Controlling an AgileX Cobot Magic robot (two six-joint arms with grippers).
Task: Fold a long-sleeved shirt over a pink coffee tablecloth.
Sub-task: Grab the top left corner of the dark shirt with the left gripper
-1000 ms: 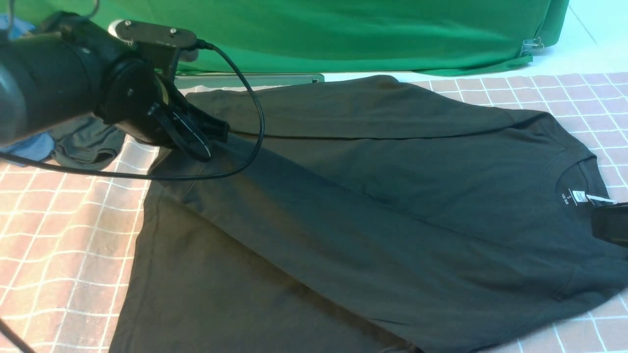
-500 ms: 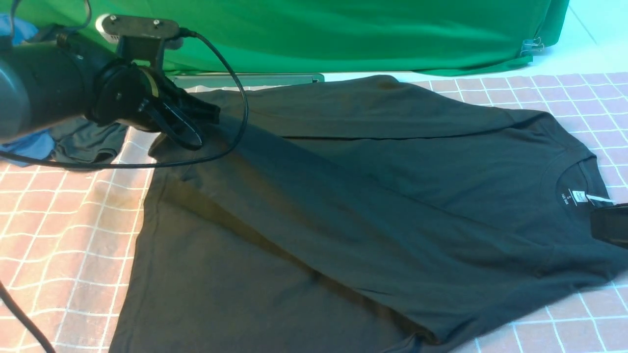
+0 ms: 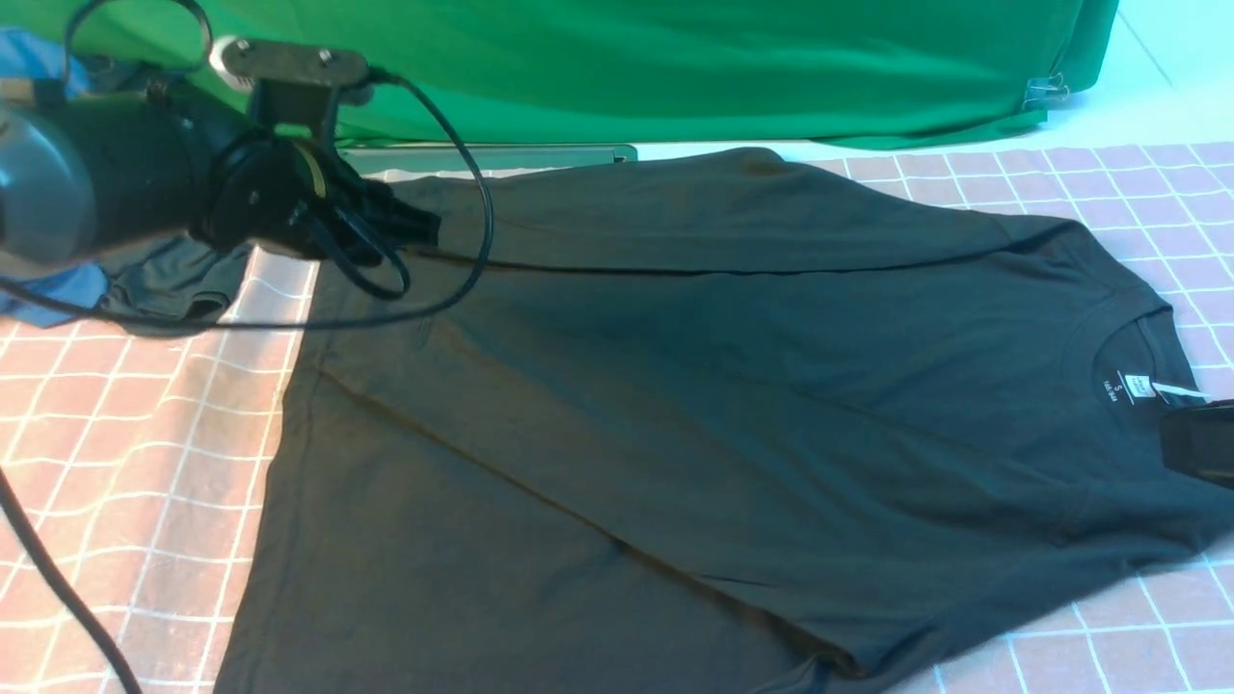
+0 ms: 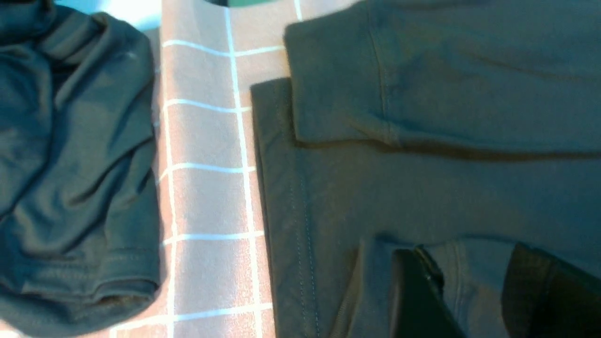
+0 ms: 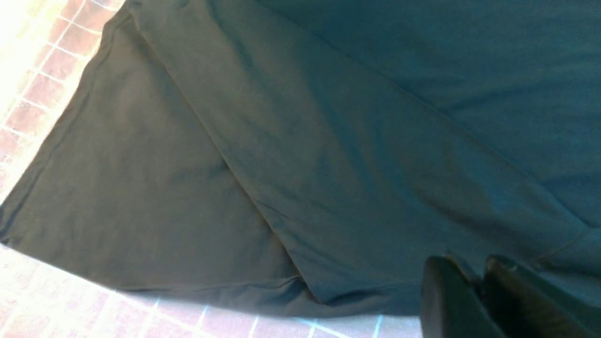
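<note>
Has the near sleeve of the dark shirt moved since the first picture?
Yes: its cuff end has dropped flat onto the shirt, and the near sleeve shifted slightly towards the far sleeve.

Shirt (image 3: 771, 366): black, shading to brownish grey and blue-green; neck label (image 3: 1139, 387) white, with small white lettering beside it. Tablecloth (image 3: 145, 463): pinkish, more lilac at the front view's right, patterned with a thin white grid. Backdrop fabric (image 3: 675, 67) plain green; side garments: one blue (image 3: 60, 294), one dark grey (image 3: 178, 280).
</note>
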